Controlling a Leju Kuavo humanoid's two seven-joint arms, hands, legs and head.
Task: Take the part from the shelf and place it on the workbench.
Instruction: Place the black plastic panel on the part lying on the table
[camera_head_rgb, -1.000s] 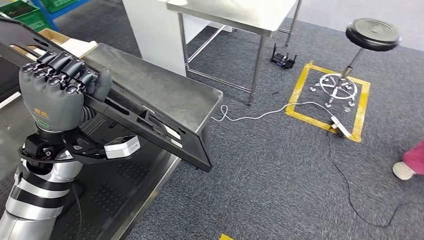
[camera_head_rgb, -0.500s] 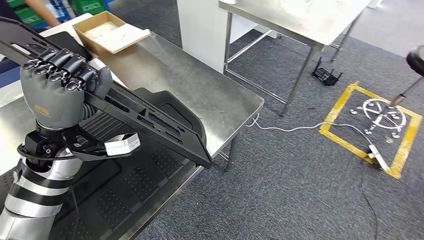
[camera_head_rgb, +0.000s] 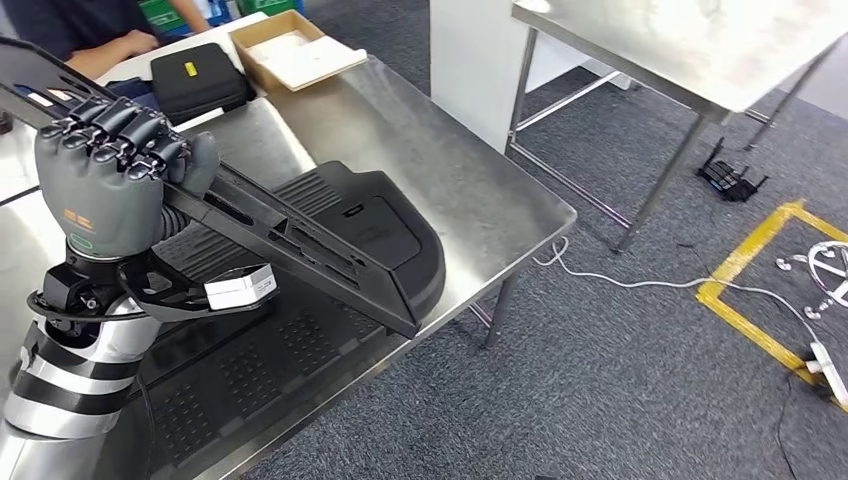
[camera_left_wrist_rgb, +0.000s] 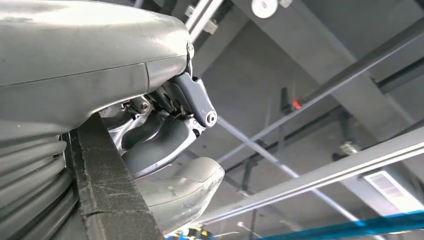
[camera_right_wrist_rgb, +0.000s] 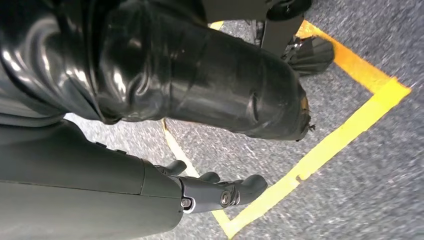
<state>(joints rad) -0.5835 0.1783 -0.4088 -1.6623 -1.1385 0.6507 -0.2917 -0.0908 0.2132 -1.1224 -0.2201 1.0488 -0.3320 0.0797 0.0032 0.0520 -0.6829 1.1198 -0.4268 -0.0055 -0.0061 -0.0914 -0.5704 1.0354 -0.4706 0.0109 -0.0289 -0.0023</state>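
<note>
At left of the head view we see our left hand (camera_head_rgb: 100, 185), fingers curled around one long black part (camera_head_rgb: 290, 245), held slanting above the steel worktop (camera_head_rgb: 470, 195). Beneath lies one second black part (camera_head_rgb: 385, 230). Upper left: one box (camera_head_rgb: 295, 55), one black case (camera_head_rgb: 195, 80). Our right hand (camera_right_wrist_rgb: 220, 192) hangs over carpet, fingers loosely apart, holding nothing.

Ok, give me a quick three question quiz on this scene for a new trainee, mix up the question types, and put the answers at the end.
1. True or false: the left hand holds the long black part.
2. Under the held part, the steel workbench carries: A) another black moulded part B) a stool C) a bucket.
3. What lies beside the open cardboard box at the far end?

Key: 1 true. 2 A. 3 a black case.
</note>
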